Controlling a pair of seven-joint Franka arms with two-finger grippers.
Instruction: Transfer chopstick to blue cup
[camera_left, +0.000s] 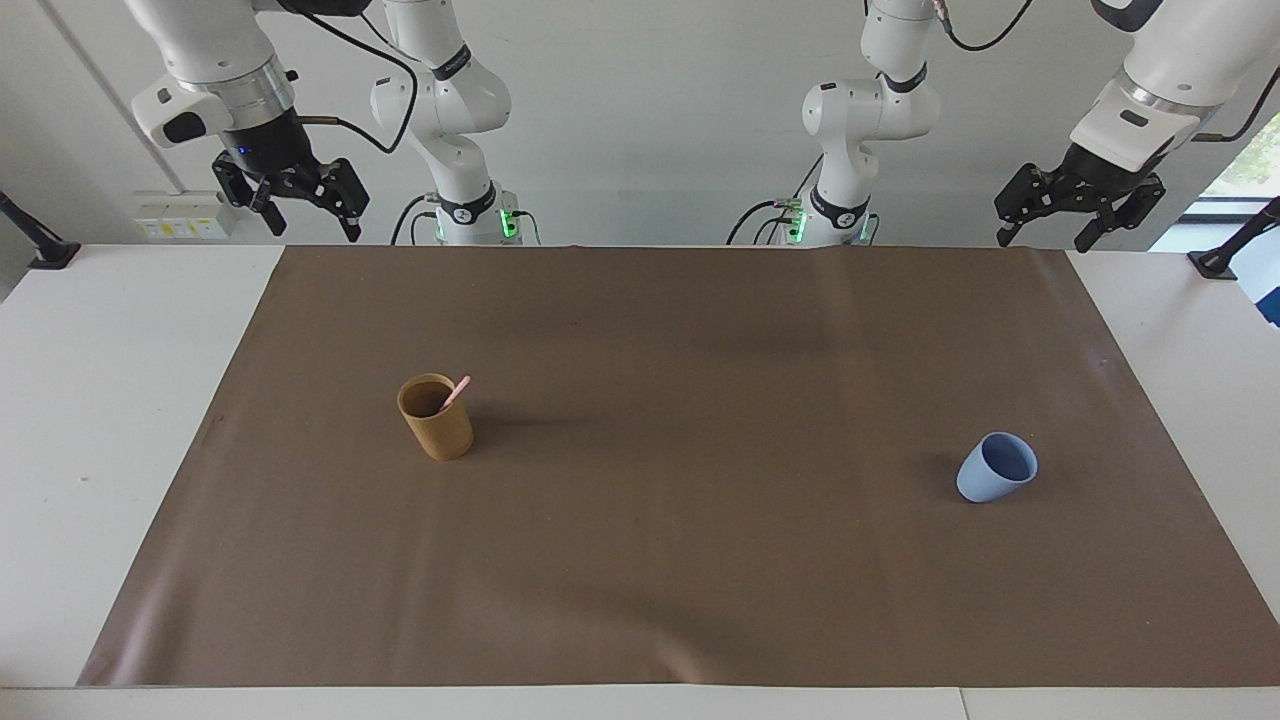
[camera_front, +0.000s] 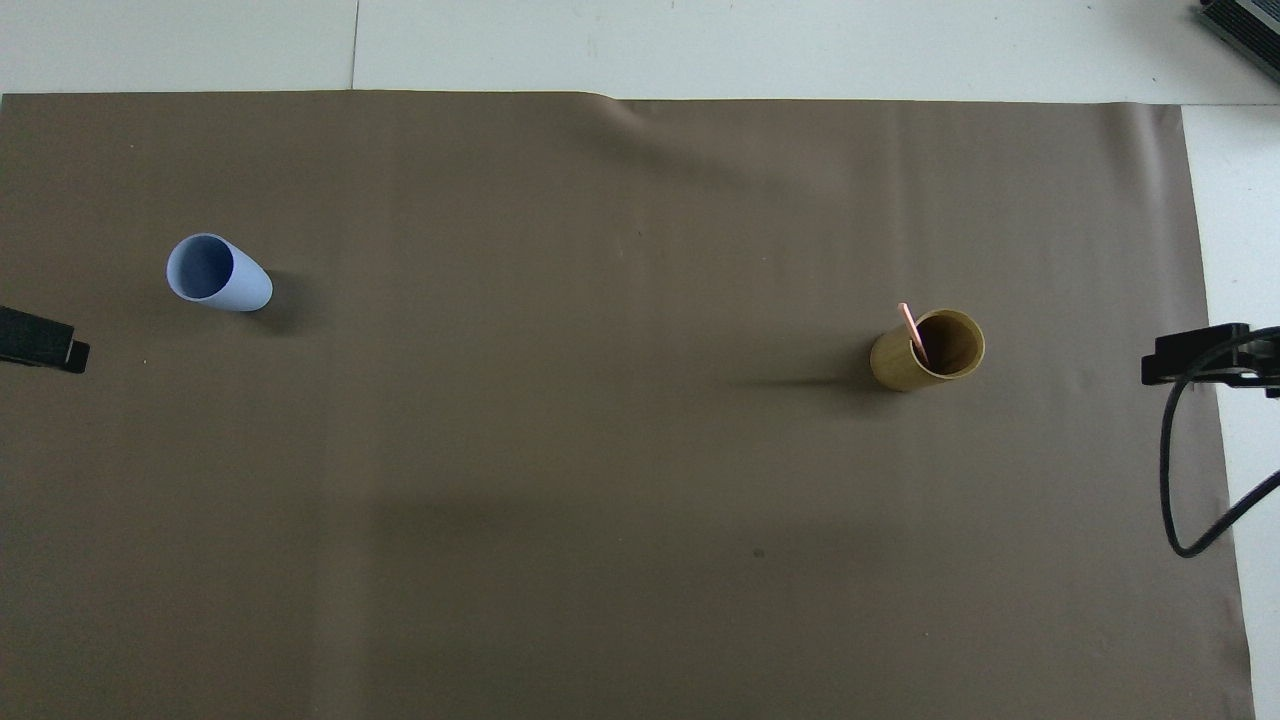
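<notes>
Facing view: chopstick (camera_left: 455, 393) leans in the tan cup (camera_left: 437, 420) on the brown mat (camera_left: 640, 560); blue cup (camera_left: 996, 468) stands well apart, toward the left arm's end. Left gripper (camera_left: 1044, 240) and right gripper (camera_left: 312, 229) hang empty, jaws apart, above the mat's corners.

White glossy arms, black band joints, black fingers (camera_left: 349, 222), looping black cables.
</notes>
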